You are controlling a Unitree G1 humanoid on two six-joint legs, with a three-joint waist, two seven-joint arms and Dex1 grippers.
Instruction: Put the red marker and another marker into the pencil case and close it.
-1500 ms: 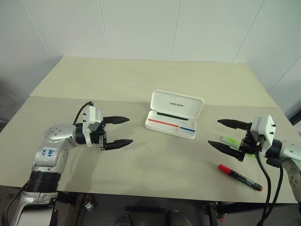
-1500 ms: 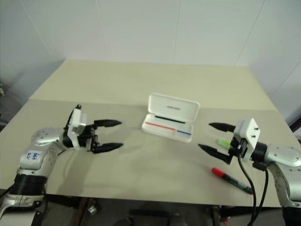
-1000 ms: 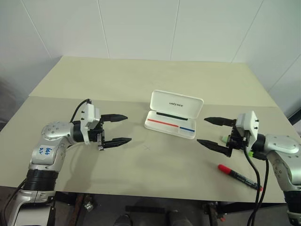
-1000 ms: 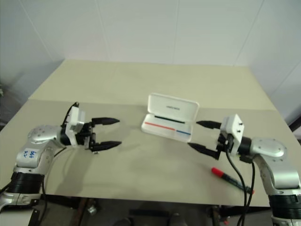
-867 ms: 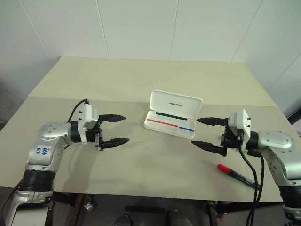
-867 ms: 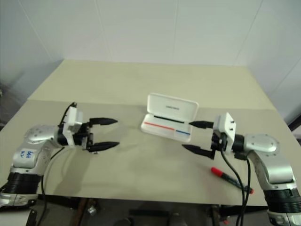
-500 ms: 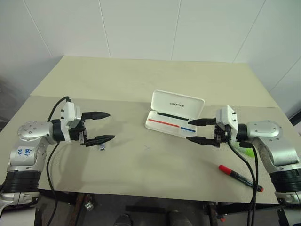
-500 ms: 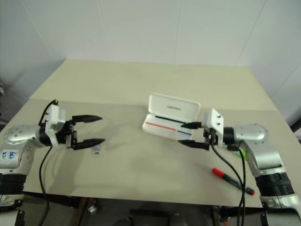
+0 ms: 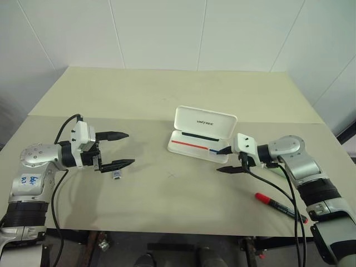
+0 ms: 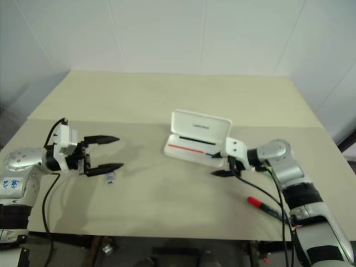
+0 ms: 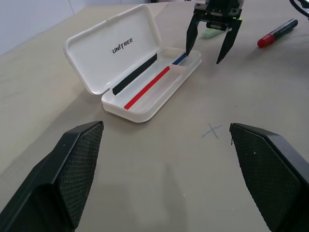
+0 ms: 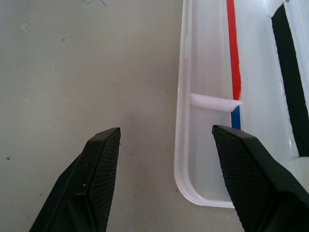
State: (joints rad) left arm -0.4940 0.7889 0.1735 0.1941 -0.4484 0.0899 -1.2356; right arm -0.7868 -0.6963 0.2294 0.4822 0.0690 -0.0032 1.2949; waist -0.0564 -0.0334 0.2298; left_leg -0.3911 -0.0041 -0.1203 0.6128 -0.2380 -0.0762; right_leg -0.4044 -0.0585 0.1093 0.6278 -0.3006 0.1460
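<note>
Landmark: the pencil case (image 9: 201, 135), lid up, on the tabletop (image 9: 167, 94).

1. The red marker (image 9: 277, 203): nearest me, lying flat, well apart from the case on its right-hand side.
2. Right end effector (image 9: 225, 159): fingers spread, empty, straddling the case's near right corner wall. I judge it well placed for gripping the case; I would close the fingers on that wall.
3. Left end effector (image 9: 122, 149): spread wide, empty, well left of the case.
4. Another marker (image 11: 211, 32): green, behind the right end effector.
</note>
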